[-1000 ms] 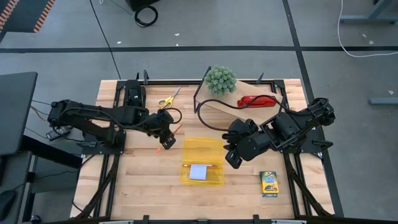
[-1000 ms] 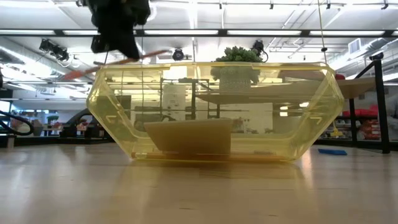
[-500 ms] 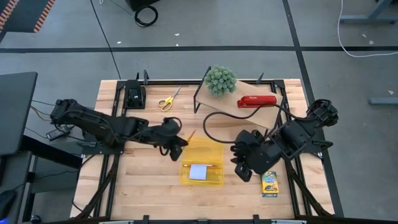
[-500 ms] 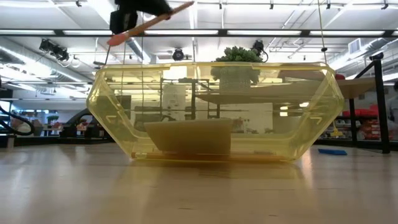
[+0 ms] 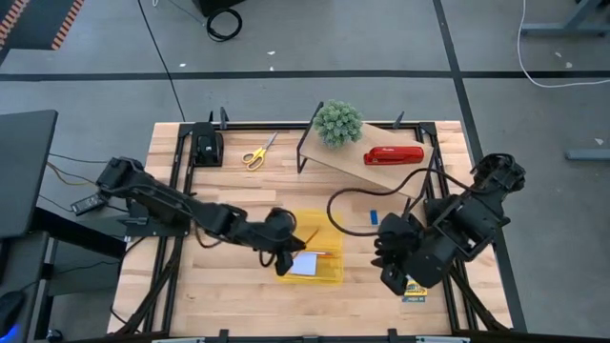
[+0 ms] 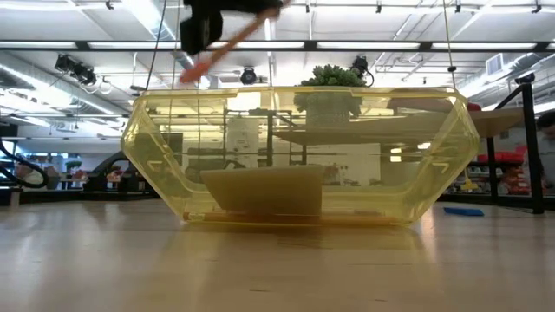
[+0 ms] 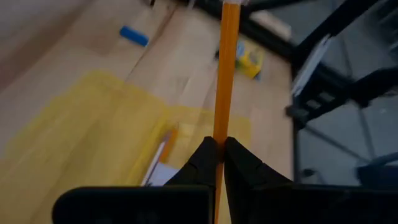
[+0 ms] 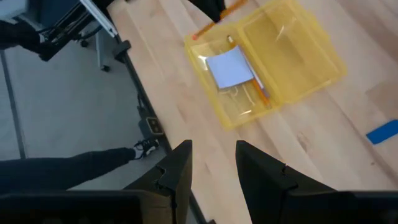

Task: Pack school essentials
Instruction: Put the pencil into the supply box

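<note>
Pencil (image 7: 226,68) is now hanging over the yellow box (image 5: 329,224), pinched in my left claw (image 5: 283,250) which has swung in from the bench's left, so I'm nearing the drop, while my right claw (image 5: 396,272), part-open and empty, is hovering above the crayons.

Yellow see-through box (image 5: 315,250) – pale blue notepad (image 5: 305,264) inside. Orange pencil (image 7: 224,74). Blue eraser (image 5: 374,218). Red stapler (image 5: 393,155). Green plant (image 5: 338,122). Yellow scissors (image 5: 254,152). Dark grippers – left (image 7: 219,158), right (image 8: 213,163).
</note>
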Available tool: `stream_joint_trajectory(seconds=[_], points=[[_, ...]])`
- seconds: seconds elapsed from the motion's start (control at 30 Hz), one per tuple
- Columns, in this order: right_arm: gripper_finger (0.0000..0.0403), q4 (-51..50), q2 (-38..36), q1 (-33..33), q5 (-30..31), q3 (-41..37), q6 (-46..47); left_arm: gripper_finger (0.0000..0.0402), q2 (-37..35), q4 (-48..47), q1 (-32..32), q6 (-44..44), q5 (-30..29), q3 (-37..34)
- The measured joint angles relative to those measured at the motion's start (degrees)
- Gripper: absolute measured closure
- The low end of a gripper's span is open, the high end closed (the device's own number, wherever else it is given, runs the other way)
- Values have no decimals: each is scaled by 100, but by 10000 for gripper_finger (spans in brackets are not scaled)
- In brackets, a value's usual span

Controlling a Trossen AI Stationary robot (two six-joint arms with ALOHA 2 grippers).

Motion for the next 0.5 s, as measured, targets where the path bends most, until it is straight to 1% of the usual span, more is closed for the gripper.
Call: stream_joint_trajectory(seconds=[0.2, 0.37, 0.5], points=[[273, -25, 0, 143, 3, 0, 205, 391, 489, 56, 4, 6, 15, 0], [273, -38, 0, 158, 53, 0, 250, 384, 673, 30, 11, 233, 453, 0], [273, -49, 0, 156, 234, 0, 275, 383, 765, 12, -28, 384, 802, -2]])
